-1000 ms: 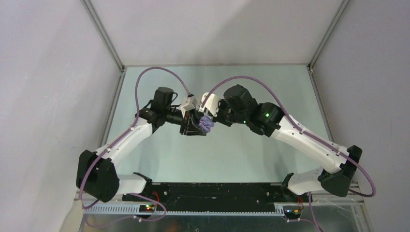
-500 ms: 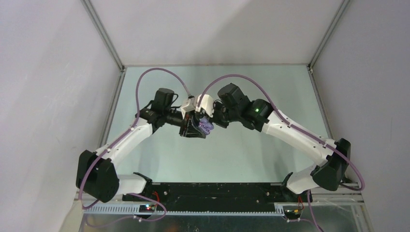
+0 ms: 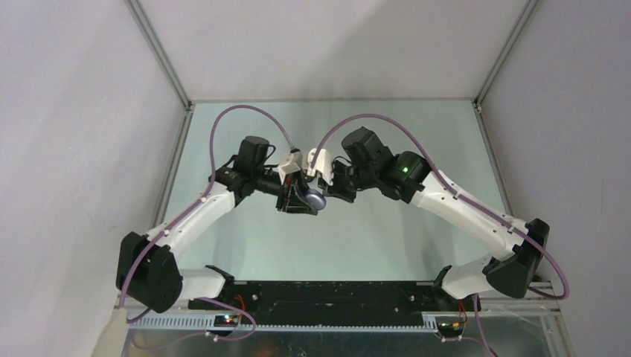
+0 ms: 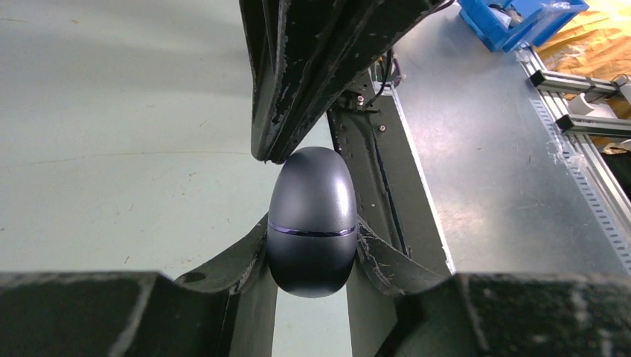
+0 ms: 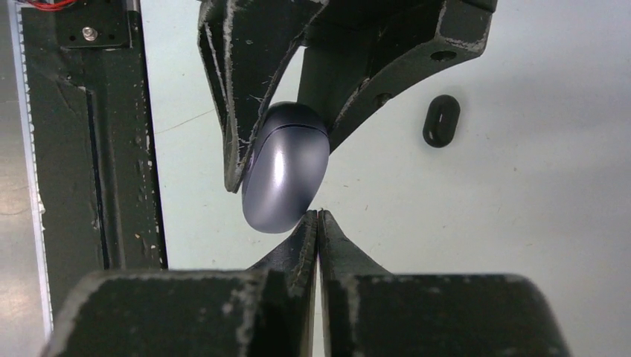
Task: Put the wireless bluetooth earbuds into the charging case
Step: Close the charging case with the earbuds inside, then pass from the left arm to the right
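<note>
Grey charging case (image 4: 311, 216) clamped in left gripper (image 4: 309, 262), right gripper (image 5: 318, 222) closed, black oblong object apart

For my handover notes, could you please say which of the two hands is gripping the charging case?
The left hand: its fingers clamp the charging case on both sides; the shut right hand only touches it tip-first.

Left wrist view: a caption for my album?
Left gripper holds the closed egg-shaped charging case; shut right gripper touches its top.

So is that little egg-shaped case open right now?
No, the case sits shut between the left fingers, its lid seam a thin closed line.
</note>
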Tool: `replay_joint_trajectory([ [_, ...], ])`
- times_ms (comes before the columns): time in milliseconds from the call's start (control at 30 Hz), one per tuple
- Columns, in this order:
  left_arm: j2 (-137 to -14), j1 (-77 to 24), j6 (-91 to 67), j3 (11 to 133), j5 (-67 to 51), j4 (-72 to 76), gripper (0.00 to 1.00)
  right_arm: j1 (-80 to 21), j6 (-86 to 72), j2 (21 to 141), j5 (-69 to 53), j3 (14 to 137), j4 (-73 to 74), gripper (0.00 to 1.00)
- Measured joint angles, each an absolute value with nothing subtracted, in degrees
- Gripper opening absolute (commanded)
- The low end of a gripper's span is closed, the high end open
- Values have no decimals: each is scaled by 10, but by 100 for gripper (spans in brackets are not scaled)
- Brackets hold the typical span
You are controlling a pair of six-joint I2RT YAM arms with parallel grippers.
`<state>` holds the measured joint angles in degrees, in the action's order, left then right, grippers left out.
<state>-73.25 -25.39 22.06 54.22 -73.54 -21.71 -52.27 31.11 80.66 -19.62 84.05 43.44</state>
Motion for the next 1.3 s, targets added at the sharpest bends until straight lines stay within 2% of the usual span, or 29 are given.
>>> replay_joint_trajectory([
  [33, -732, -254, 221, 542, -735, -217, 0, -522, 310, 807, -198, 842, 435, 26],
  [100, -732, -254, 220, 542, -735, -216, 0, -515, 310, 807, -204, 845, 439, 40],
  [167, -732, -254, 214, 541, -730, -204, 0, -496, 304, 805, -218, 847, 440, 47],
  [367, -732, -253, 143, 519, -693, -88, 0, -425, 269, 780, -338, 848, 441, 57],
  [567, -734, -257, 90, 507, -690, -19, 0, -384, 235, 783, -458, 838, 416, 63],
  [967, -736, -266, 65, 503, -697, 10, 0, -385, 218, 849, -500, 832, 397, 63],
  [1100, -736, -269, 65, 503, -698, 12, 0, -384, 216, 850, -501, 832, 394, 55],
  [1200, -736, -269, 65, 503, -698, 12, 0, -384, 219, 850, -501, 832, 393, 42],
  [1300, -736, -270, 64, 503, -703, 12, 0, -384, 227, 850, -500, 831, 392, 39],
])
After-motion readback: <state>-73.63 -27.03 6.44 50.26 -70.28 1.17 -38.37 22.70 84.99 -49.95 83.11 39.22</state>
